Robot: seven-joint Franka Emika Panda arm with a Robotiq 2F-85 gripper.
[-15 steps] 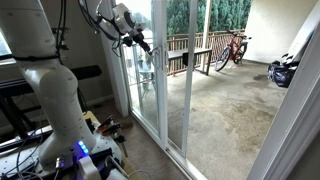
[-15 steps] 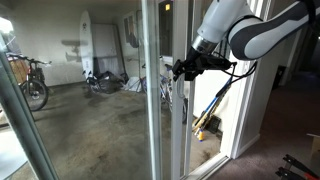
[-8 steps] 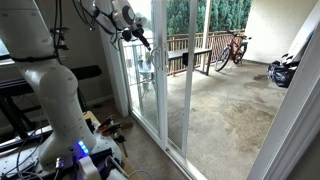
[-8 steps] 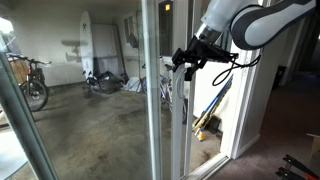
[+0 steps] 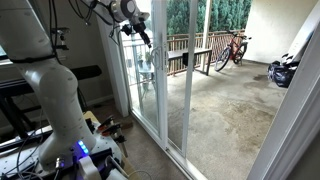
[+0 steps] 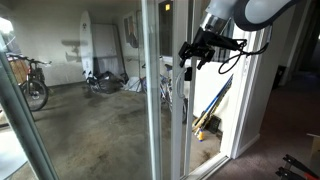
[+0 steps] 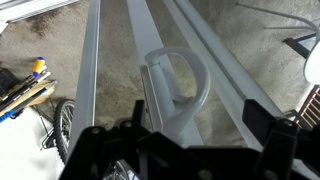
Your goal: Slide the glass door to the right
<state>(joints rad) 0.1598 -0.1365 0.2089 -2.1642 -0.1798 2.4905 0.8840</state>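
as arm [image 6: 250, 12] climbs over last second, gripper [image 6: 192, 52] sits higher along door [image 6: 172, 125] stile than before. wrist view: jaws spread wide, nothing clamped, white handle [image 7: 178, 85] just ahead of them. door itself unmoved, stile upright at room's edge, glass facing patio [image 5: 220, 110], no sideways shift in both exterior views. judgement: rise alone brings no progress, and slide to right looks not yet begun. gripper likely needs purchase on handle or stile before any push.
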